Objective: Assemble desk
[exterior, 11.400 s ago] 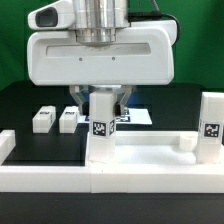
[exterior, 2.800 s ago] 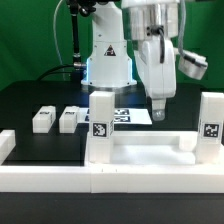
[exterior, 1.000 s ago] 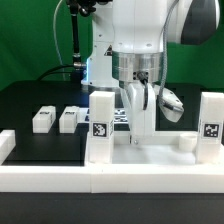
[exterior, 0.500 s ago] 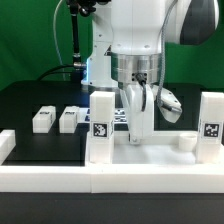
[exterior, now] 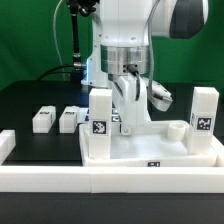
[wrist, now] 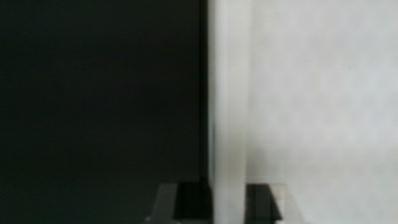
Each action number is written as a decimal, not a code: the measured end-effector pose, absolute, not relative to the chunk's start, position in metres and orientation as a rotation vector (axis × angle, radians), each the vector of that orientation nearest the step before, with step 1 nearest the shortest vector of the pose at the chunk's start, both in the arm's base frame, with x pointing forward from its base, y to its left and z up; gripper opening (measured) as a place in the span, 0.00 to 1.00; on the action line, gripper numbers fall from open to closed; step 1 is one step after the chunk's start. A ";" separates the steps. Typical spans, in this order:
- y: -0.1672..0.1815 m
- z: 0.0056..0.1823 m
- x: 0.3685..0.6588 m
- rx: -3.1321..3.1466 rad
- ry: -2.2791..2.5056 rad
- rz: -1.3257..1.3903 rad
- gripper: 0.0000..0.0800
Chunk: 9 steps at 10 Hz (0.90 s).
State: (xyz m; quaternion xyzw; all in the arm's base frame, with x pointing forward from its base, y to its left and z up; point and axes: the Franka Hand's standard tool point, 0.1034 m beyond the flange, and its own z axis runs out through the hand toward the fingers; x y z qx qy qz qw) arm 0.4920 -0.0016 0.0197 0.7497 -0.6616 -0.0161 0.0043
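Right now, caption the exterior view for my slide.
Fingers pinch the tabletop's far rim; two upright legs stand on it, two loose legs lie alongside.

Arm point(exterior: 125, 22): white, upright at the middle of the exterior view, links stacked above the hand.
Wrist point(exterior: 125, 58): grey collar, pointing straight down.
Hand point(exterior: 131, 115): low, aimed downward, tips at the rear rim of the tabletop point(exterior: 140, 147).
Fingers point(wrist: 183, 200): dark, drawn close together, pinching the thin white wall between them.
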 end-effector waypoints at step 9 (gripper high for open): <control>-0.036 0.019 0.495 2.750 -1.464 -0.029 0.08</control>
